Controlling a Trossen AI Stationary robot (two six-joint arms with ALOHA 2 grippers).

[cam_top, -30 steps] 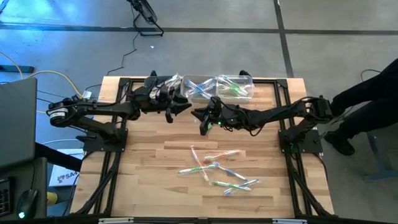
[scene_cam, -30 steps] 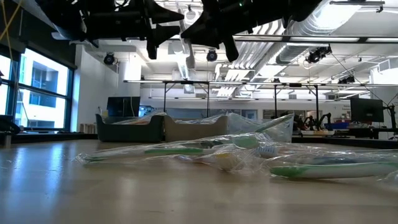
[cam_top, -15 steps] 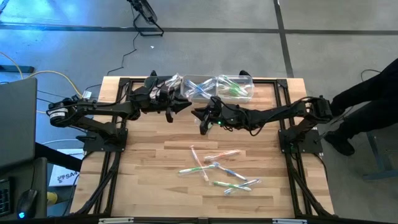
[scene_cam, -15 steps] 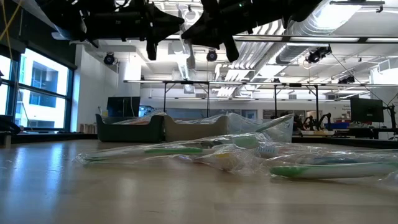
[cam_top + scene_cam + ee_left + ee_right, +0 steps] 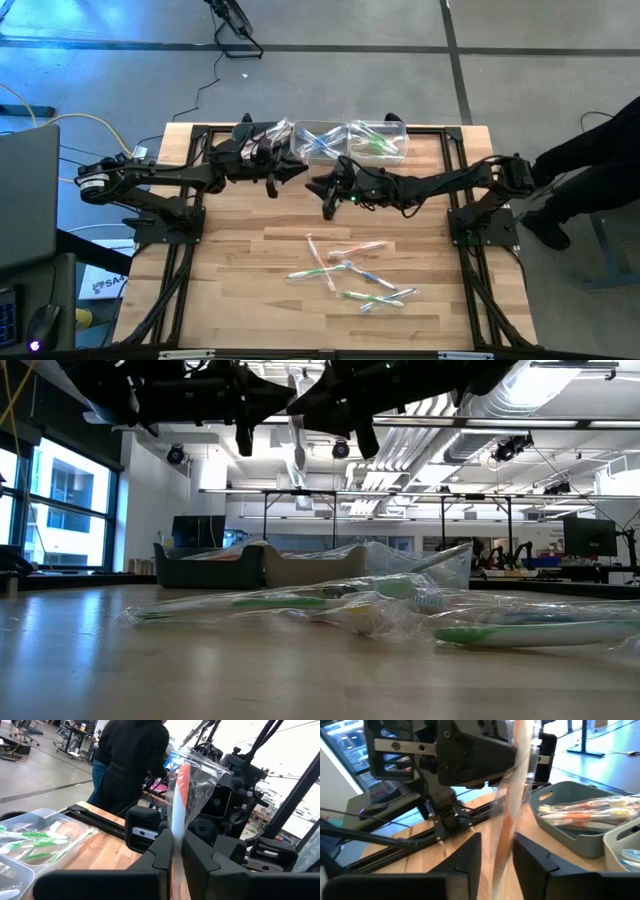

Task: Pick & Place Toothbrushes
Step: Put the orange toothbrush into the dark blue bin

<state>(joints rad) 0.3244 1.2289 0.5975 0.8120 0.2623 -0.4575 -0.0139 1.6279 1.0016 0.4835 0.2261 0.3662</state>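
Wood table (image 5: 250, 250), loose toothbrushes (image 5: 350, 275) (wrapped); concrete floor (image 5: 350, 90) around.

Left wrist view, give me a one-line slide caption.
Left gripper shut on a wrapped orange toothbrush, right gripper facing it, bin alongside.

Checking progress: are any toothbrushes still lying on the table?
Yes: several wrapped toothbrushes lie scattered on the bare wooden table in the high view.

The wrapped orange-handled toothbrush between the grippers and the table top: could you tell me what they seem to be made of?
The orange-handled toothbrush looks plastic, sealed in clear glossy film that creases and glints. The table top looks like light wooden planks with visible grain and seams.
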